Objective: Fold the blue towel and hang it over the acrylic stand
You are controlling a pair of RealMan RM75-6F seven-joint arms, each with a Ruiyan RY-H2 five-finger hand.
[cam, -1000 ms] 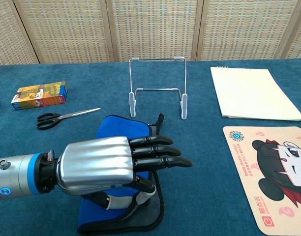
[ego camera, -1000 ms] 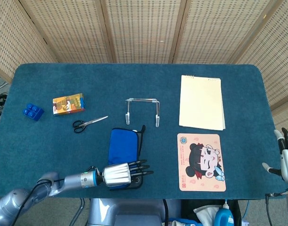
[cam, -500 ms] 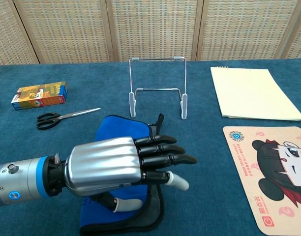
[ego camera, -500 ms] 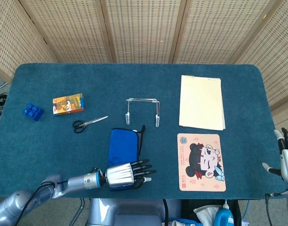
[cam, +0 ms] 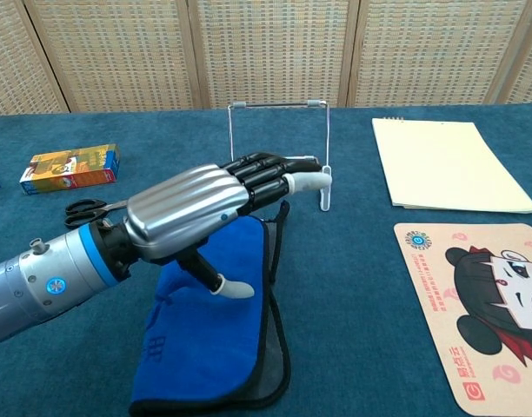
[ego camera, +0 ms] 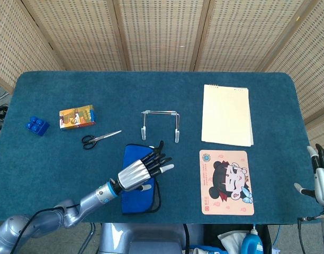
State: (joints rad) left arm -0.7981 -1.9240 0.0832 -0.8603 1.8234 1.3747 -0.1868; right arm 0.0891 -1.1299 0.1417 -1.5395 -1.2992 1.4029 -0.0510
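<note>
The blue towel [ego camera: 135,203] [cam: 209,347] lies folded in a long strip with a dark edge, on the table in front of the stand. My left hand [ego camera: 140,172] [cam: 205,208] hovers over the towel's far half with fingers stretched toward the stand, thumb hanging down, holding nothing. The acrylic stand [ego camera: 160,112] [cam: 277,104] is upright and bare just beyond the towel. My right hand [ego camera: 322,177] sits at the table's right edge, fingers apart and empty, seen only in the head view.
Scissors [ego camera: 100,138] [cam: 118,206] and an orange box [ego camera: 77,117] [cam: 70,168] lie left of the stand, a blue brick [ego camera: 37,125] further left. A yellow notepad [ego camera: 227,114] [cam: 453,165] and cartoon mat [ego camera: 226,181] [cam: 483,304] lie to the right.
My left hand has risen from the towel's near end and moved forward toward the stand. The near end of the towel now lies flat and uncovered. The right hand stayed still.
</note>
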